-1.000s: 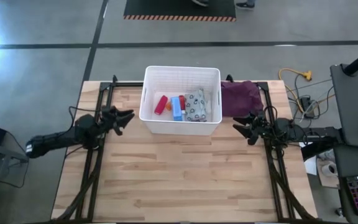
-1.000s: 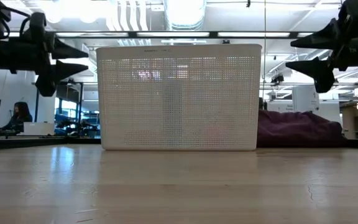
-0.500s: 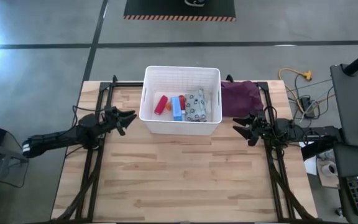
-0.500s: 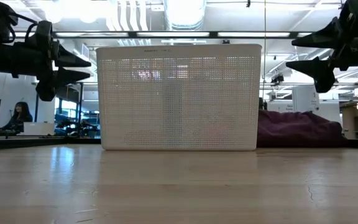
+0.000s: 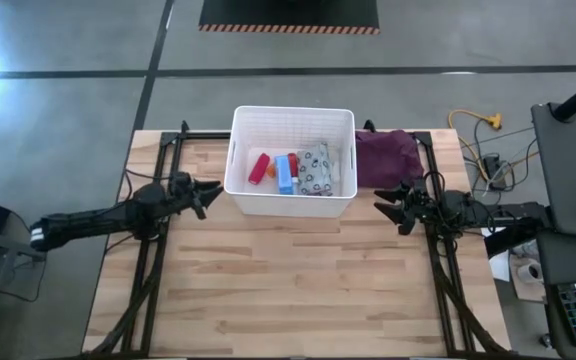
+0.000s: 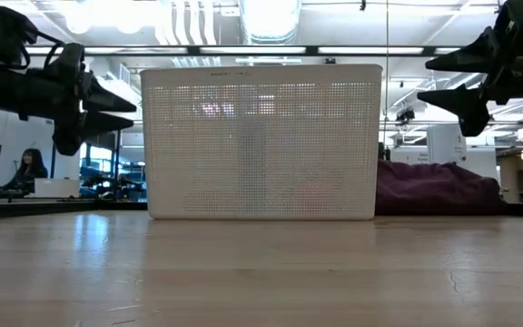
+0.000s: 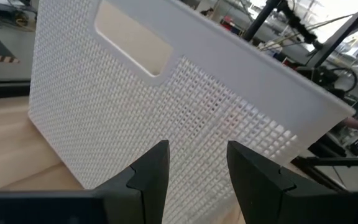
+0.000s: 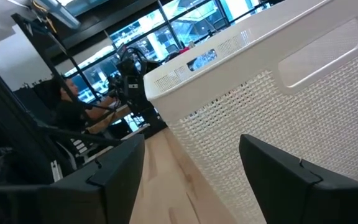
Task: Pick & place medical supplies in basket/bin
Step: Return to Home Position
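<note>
We take the step in hand to be the lowering of the left arm toward the basket's left wall, with the right arm kept still.

At the left, the left gripper [image 5: 208, 193] hangs above the light wooden table [image 5: 288, 290], just beside the left wall of the white rectangular plastic basket with perforated lattice sides [image 5: 293, 109]. The low view shows a narrow gap between them. Its fingers stand apart and hold nothing. We move this arm on to the right, toward the wall, turning and lowering it as it goes.

The basket stands at the far middle of the table. Inside it, from left to right, lie a red tube [image 5: 260, 167], a blue-white first-aid box [image 5: 285, 172] and a grey patterned pouch [image 5: 315, 168]. We see no supplies on the bare table.

A purple cloth bundle [image 5: 386, 157] lies just beside the basket's right wall; we leave it alone.

At the right, the right gripper [image 5: 388, 208] hovers near the basket's near right corner, on the near side of the bundle, fingers apart and empty. We keep it where it is, clear of the cloth.
</note>
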You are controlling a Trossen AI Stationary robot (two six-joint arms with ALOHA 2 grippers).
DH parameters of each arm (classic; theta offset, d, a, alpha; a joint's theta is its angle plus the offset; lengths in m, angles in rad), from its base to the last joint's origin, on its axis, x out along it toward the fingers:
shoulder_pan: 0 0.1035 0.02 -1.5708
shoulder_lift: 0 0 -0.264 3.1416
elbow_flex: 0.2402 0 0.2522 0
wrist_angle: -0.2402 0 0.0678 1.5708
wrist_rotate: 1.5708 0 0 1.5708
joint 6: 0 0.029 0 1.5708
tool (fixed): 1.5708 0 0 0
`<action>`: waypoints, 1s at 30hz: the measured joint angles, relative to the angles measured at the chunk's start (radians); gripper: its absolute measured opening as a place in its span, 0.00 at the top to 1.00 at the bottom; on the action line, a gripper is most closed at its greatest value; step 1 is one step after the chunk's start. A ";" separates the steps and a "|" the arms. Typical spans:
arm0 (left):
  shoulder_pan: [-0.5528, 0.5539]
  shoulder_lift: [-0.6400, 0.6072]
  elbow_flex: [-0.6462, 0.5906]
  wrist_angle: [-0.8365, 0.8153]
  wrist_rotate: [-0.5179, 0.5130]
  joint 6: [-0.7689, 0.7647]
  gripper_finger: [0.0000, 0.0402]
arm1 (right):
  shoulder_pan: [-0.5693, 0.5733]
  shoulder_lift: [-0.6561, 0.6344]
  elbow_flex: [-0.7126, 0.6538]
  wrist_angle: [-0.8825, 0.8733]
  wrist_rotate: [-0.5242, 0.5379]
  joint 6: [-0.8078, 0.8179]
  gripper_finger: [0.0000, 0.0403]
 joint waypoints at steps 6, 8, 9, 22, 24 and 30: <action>0.000 0.035 0.000 0.000 0.000 0.000 0.64 | 0.000 0.000 0.000 0.001 0.000 0.000 0.37; 0.000 0.046 0.000 0.000 0.000 0.000 0.64 | 0.000 0.000 0.000 0.000 0.000 0.000 0.38; 0.000 0.051 0.000 0.000 0.000 0.000 0.64 | 0.000 0.000 0.000 0.000 0.000 0.000 0.38; 0.000 0.106 0.000 0.000 0.000 0.000 0.64 | 0.000 0.000 0.000 0.000 0.000 0.000 0.37; 0.000 0.106 0.000 0.000 0.000 0.000 0.64 | 0.000 0.000 0.000 0.001 0.000 0.000 0.37; 0.000 0.104 0.000 0.000 0.000 0.000 0.64 | 0.000 0.000 0.000 0.000 0.000 0.000 0.38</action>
